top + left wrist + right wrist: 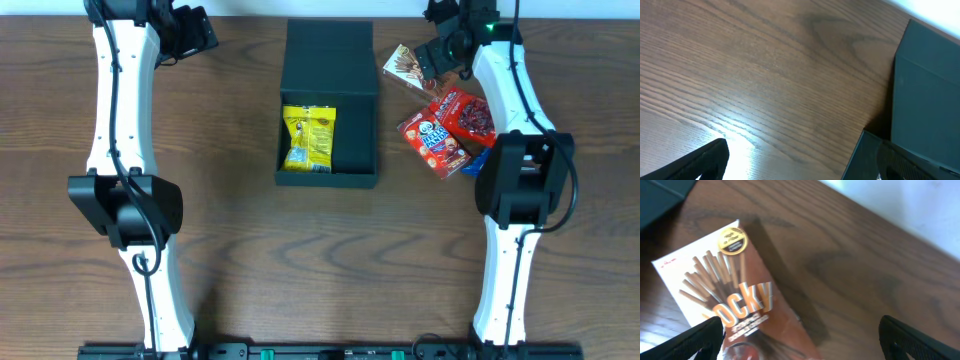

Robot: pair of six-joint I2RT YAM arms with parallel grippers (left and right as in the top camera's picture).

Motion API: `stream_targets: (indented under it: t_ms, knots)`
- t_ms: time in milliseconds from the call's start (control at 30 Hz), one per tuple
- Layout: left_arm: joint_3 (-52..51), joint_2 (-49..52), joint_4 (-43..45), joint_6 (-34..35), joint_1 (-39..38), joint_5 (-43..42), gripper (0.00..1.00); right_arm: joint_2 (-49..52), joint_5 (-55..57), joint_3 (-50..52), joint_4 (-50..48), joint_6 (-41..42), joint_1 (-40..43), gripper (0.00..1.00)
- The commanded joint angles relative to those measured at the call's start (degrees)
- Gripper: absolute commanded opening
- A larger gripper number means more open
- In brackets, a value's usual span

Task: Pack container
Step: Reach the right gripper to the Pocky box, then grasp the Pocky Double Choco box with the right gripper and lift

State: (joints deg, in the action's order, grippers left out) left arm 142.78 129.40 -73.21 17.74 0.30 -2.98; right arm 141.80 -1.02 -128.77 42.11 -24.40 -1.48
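Two tools stood with jaws apart, gripping nothing. My left tool (196, 32) hovered near the desk's (230, 240) far edge, left of the container (355, 128), whose dark wall filled the right of that wrist view. The container sat at the middle of the far edge, its lid flap open toward that edge, with a yellow packet (309, 137) in its left half. My right tool (434, 57) hung just right of it, spread wide over a Pocky box (735, 295).
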Motion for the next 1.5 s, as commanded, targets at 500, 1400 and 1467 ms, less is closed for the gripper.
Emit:
stream_targets:
  t_ms: [500,1400,1467]
  knots:
    - [-0.2,0.8,0.2,-1.5,0.0,0.6,0.95,0.9,-7.0,1.3,2.7,-4.0,-0.5,0.99]
    - [-0.2,0.8,1.3,-2.6,0.0,0.6,0.95,2.8,-7.0,10.0,-4.0,-3.9,-0.6,0.94]
    - [-0.2,0.8,1.3,-2.6,0.0,0.6,0.95,2.8,-7.0,10.0,-4.1,-3.9,-0.9,0.9]
